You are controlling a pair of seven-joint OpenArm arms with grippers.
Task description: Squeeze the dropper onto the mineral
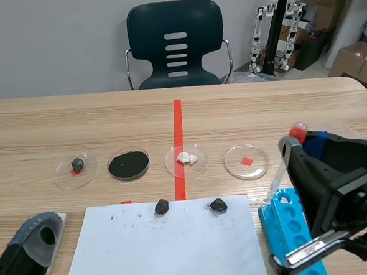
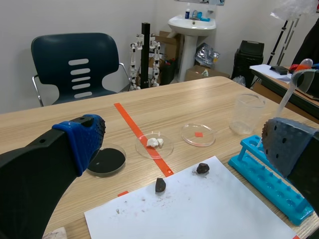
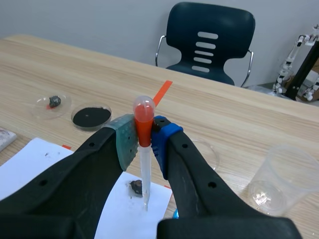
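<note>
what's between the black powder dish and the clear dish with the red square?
A clear dish holding white chunks, sitting on the red tape line. It lies between the black powder dish and the red-square dish; clearest in the scene view.

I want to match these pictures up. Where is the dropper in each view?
Scene view: dropper in the right gripper, tip by the blue rack.
Left wrist view: dropper beyond the rack, near the clear cup.
Right wrist view: dropper upright, clamped in that gripper.
Shared landmark: black-powder dish.
</note>
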